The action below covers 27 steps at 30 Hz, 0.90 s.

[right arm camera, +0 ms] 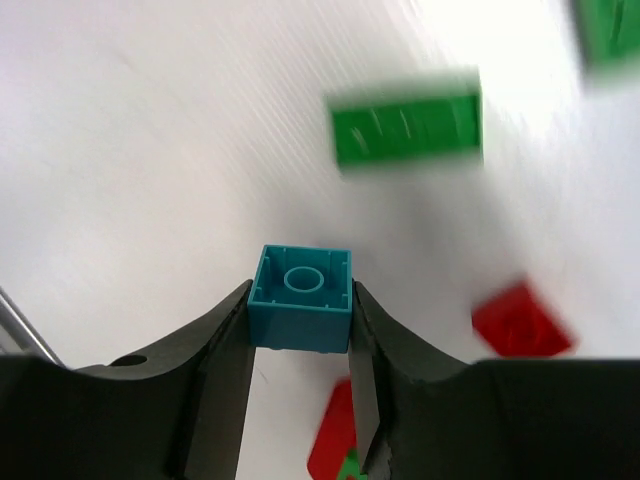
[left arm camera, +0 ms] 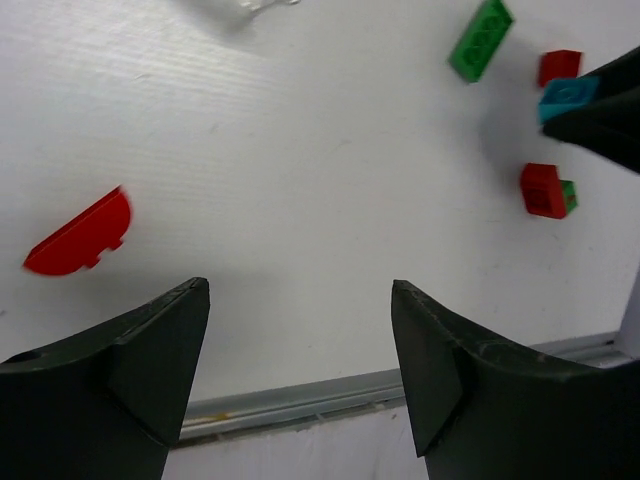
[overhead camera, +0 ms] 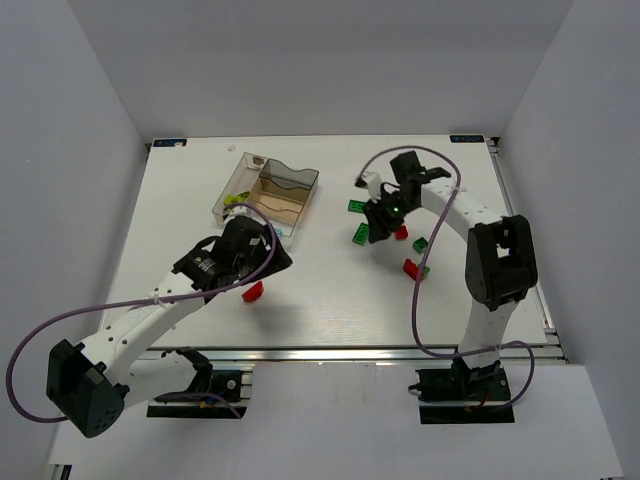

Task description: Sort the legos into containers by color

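White table [overhead camera: 330, 290] with tray [overhead camera: 290, 168], scattered legos [overhead camera: 360, 234]

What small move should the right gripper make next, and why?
Probably raise straight up a little. The right gripper has its fingers pressed on both sides of the light blue brick, while a green brick and a red brick lie near. Clearing them first seems safest before carrying it toward the tray.

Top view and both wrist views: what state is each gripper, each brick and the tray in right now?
left gripper, open, holding nothing.
right gripper, shut on the blue brick.
blue brick, clamped between the right gripper's fingers.
red curved piece, loose on the table.
green bricks, loose on the table.
red bricks, loose on the table.
tray, upright, open-topped, something yellow-green inside.
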Available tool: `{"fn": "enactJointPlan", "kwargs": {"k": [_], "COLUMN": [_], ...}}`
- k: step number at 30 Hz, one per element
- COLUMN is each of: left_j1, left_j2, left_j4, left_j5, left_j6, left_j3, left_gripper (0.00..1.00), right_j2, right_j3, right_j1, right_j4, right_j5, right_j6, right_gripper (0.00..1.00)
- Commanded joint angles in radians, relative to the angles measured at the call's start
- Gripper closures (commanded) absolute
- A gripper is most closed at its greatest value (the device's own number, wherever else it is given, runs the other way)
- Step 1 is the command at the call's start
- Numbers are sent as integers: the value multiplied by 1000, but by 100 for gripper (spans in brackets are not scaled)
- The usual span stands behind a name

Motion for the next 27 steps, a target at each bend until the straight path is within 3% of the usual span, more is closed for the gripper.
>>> {"fn": "enactJointPlan", "kwargs": {"k": [1,6,11,17,19,23,26,27], "left_j1": [-5,-5,-5,-5,4,14,14,14], "left_j2": [-44,-64,-57,-66,-66,-20,31,51], "left_j4": [-160,-303,-383,-386,-360,-352,-351,-337], "left_j5": [-100,-166,-187,-181,-167,-169,-174,-172], "left_j6": [-86,-165,-278,-375,-376,-392,-427,-436], "left_j3": [-12,1,-7,-45,-55,-59,-61,-65], "left_gripper": [17,15,15,12,4,2,2,2], "right_j2": [-14,192,423,446,460,463,465,466], "right_j3": [170,548,844,743,735,714,701,698], "right_j1": [94,276,359,424,431,434,437,439], "right_j4": [26,109,132,308,322,359,365,366], "right_j5": [-204,-195,-99,43,79,113,121,124], "right_j6": [-94,44,165,207,207,204,197,196], "right_gripper": [100,100,100,97,93,86,74,65]}}
